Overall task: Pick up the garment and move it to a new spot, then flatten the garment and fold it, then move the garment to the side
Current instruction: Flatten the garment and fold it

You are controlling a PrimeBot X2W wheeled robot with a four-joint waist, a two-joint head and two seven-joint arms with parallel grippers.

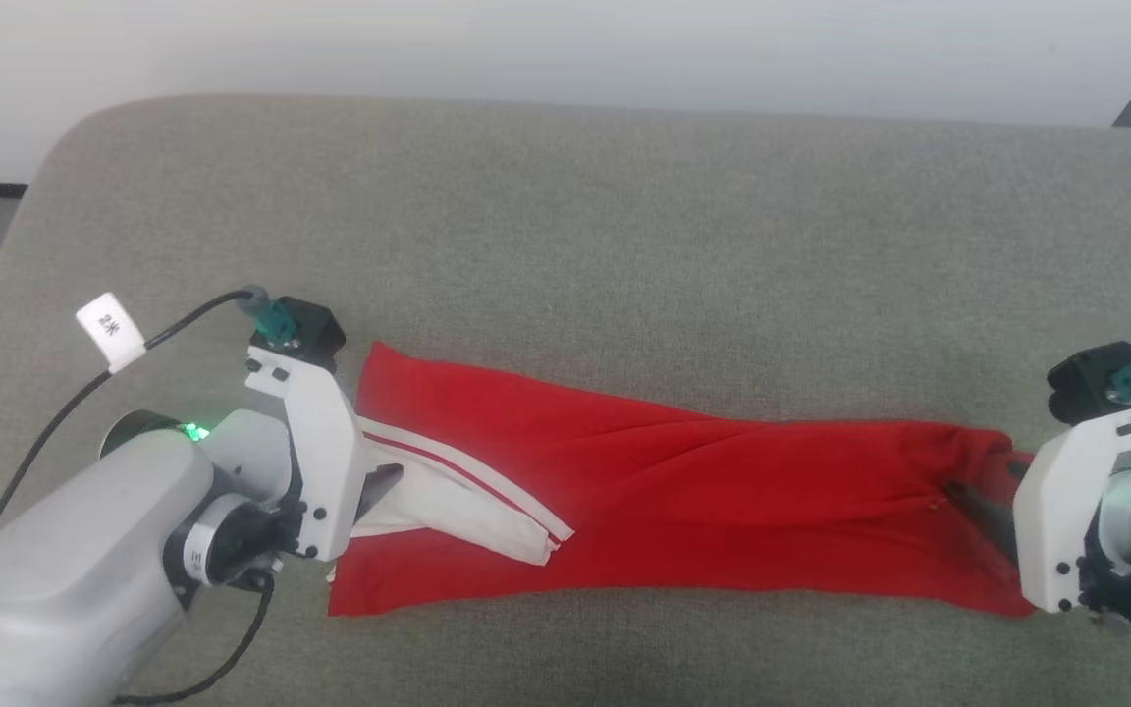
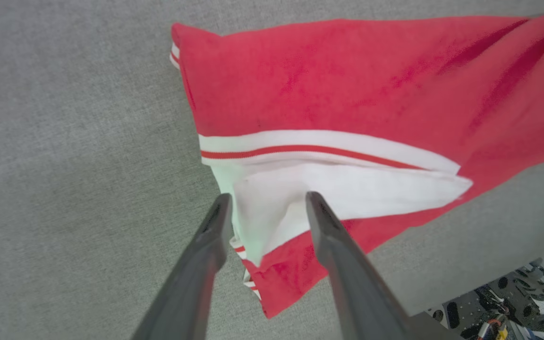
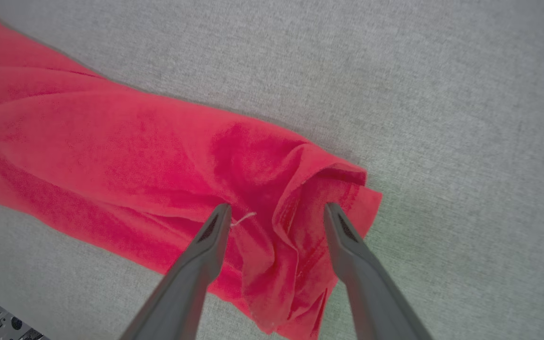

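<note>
Head view: garment [image 1: 683,491] lies stretched along surface [image 1: 565,245] near front edge. Left end effector [image 2: 265,200] & right end effector [image 3: 276,210] both open, holding nothing. Risk: twisted middle, flipped-out white lining stay → crooked fold.

Pale grey arms, white wrists, black cables, dark fingers [image 2: 343,264].

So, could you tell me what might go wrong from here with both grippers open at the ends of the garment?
1. The garment lies twisted along its middle, so folding now may lock in creases.
2. The white lining is turned out beside the left gripper; a regrasp may catch only that flap.
3. The end near the right gripper is bunched, so its fingers might pinch uneven layers.
</note>
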